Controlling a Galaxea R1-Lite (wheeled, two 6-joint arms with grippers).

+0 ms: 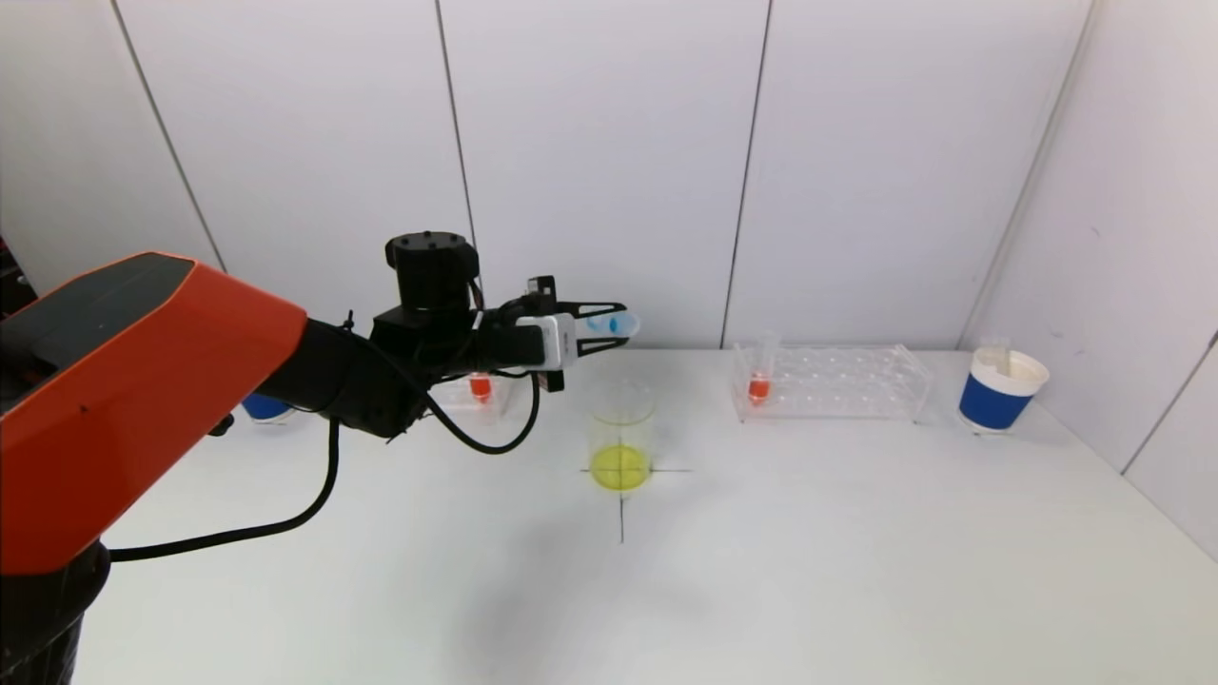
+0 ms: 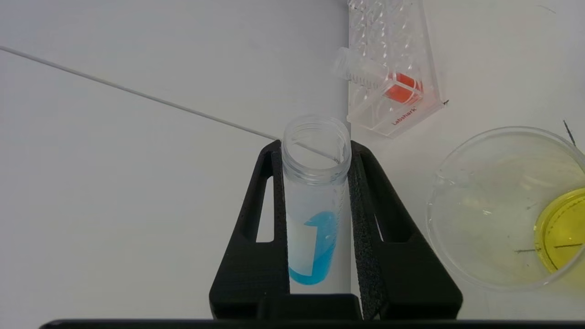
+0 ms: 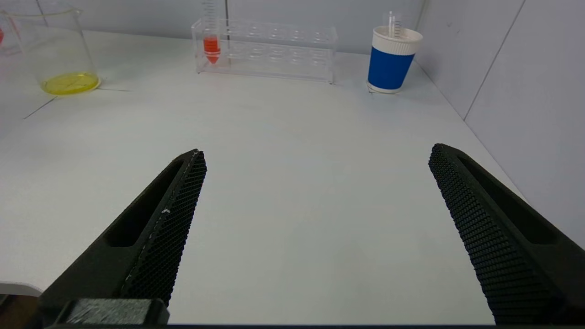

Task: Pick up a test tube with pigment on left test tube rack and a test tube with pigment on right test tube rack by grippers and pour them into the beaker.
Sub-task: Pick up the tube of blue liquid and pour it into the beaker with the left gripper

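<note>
My left gripper [image 1: 617, 328] is shut on a clear test tube [image 1: 612, 324] with blue pigment. It holds the tube tilted almost flat, mouth toward the right, above the glass beaker [image 1: 620, 433], which has yellow liquid at its bottom. In the left wrist view the tube [image 2: 315, 201] sits between the black fingers [image 2: 256, 237], the blue liquid is still low in it, and the beaker [image 2: 502, 205] is off to one side. The right rack [image 1: 833, 382] holds an orange-pigment tube [image 1: 758, 379]. My right gripper [image 3: 318, 151] is open and empty over bare table, out of the head view.
The left rack [image 1: 481, 390], with an orange tube, is mostly hidden behind my left arm. A blue paper cup [image 1: 1001, 390] stands at the far right, another blue cup [image 1: 265, 407] at the far left. White wall panels close the back and right side.
</note>
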